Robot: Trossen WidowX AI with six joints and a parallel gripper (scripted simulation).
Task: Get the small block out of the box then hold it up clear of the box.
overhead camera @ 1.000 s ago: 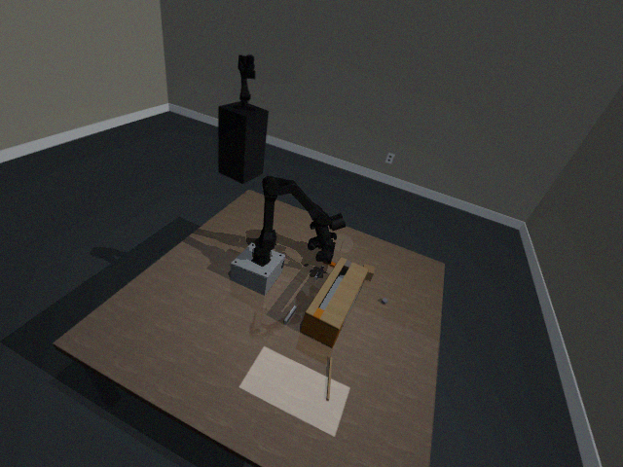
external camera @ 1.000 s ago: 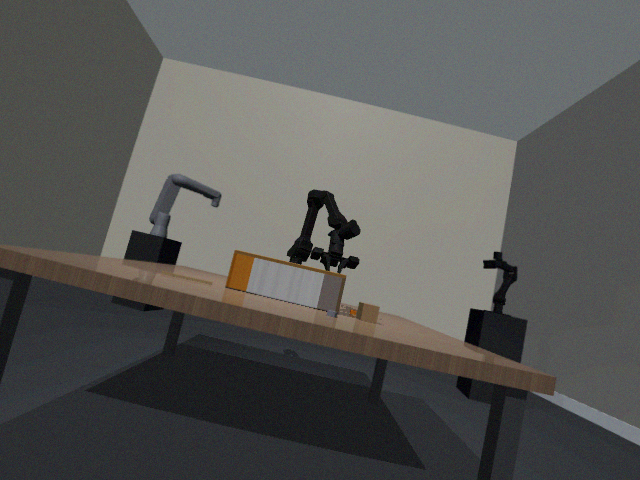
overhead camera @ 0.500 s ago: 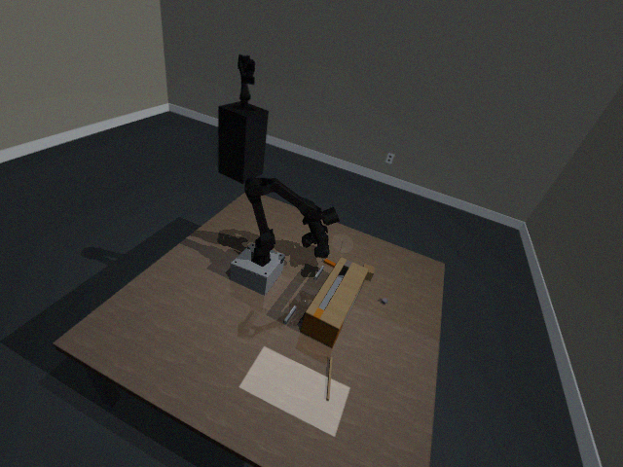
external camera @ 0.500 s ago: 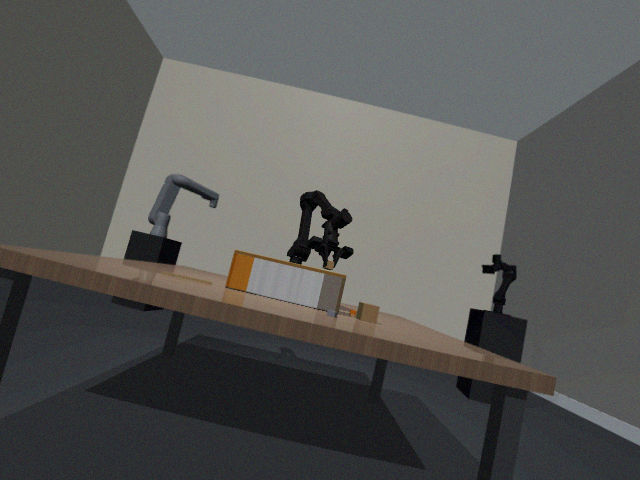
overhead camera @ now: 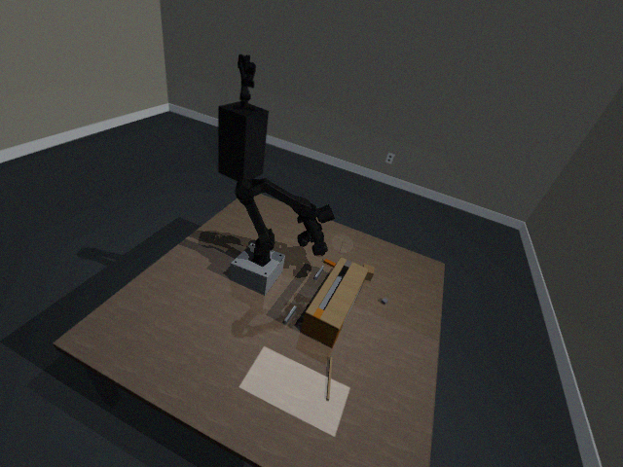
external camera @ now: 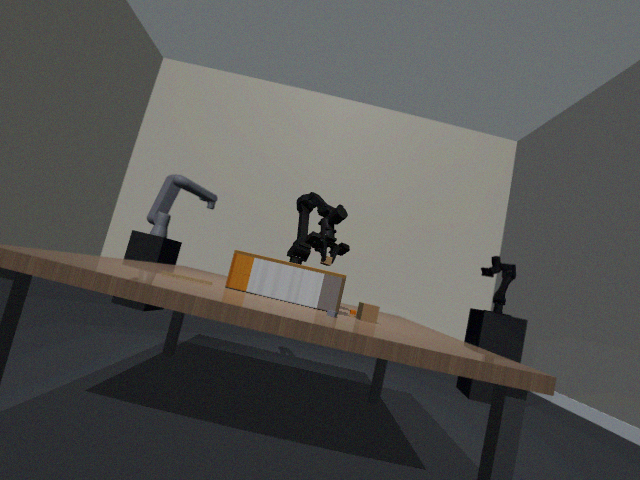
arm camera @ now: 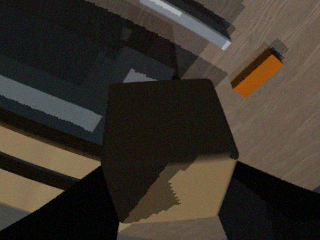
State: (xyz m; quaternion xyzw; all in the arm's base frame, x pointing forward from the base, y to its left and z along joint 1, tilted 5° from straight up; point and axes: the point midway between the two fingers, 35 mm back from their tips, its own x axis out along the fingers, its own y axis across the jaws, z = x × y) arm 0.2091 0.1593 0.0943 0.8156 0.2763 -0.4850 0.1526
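Observation:
My gripper (overhead camera: 320, 247) (external camera: 326, 259) (arm camera: 164, 168) is shut on a small tan block (arm camera: 167, 134) (external camera: 325, 262) and holds it in the air, above the table and a little higher than the box top. The long tan box (overhead camera: 334, 302) (external camera: 284, 281) lies on the table, with an orange band at one end and a pale clear front. The gripper hangs beside the box's far end in the top view. The inside of the box is seen through its open top.
An orange piece (overhead camera: 329, 262) (external camera: 353, 311) (arm camera: 258, 74) and a tan cube (external camera: 367, 312) lie by the box's far end. Two grey bars (overhead camera: 290, 313) (overhead camera: 318, 272) lie beside the box. A small grey block (overhead camera: 383, 300), a thin stick (overhead camera: 328, 379) and a white sheet (overhead camera: 294, 389) are on the table.

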